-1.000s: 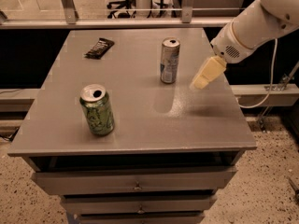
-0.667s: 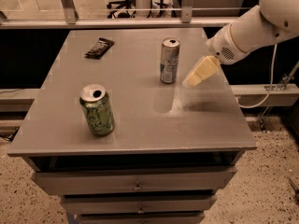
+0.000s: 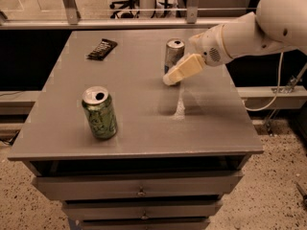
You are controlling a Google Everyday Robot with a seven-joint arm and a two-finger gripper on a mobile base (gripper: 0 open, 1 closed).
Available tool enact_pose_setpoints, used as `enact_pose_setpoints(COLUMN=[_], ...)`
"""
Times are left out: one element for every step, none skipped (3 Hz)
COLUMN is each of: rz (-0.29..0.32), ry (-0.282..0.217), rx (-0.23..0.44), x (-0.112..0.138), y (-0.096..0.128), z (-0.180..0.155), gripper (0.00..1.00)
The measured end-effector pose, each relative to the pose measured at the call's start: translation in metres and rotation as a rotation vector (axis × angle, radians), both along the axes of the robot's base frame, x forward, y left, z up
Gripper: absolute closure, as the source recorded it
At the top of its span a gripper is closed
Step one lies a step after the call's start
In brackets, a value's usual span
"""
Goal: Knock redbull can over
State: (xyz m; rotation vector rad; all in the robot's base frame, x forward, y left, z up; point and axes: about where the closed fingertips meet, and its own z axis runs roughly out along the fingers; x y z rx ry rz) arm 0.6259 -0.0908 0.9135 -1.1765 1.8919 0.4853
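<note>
The redbull can (image 3: 173, 54) is a slim silver can with blue panels. It stands upright at the back middle of the grey table (image 3: 139, 128). My gripper (image 3: 171, 77) reaches in from the right on a white arm. Its cream-coloured tip is in front of the can's lower part, touching or almost touching it and covering the can's base. Nothing is held.
A wider green can (image 3: 100, 112) stands upright at the front left of the table. A dark flat snack packet (image 3: 101, 49) lies at the back left. The table's drawers face the front. A cable (image 3: 276, 87) hangs to the right.
My gripper has moved left across the table, from a gap to the right of the redbull can to in front of its lower part. The can still stands upright.
</note>
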Motion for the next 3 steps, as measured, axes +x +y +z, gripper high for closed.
enact_pose_setpoints(rz=[0.072,0.124,0.200], ry=[0.040,0.088,0.077], rx=[0.097,0.143,0.191], x=[-0.022,-0.040,-0.059], y=[0.043,0.071,0.095], z=[-0.005,-0.010,0.011], gripper=[0.00,0.00,0.00])
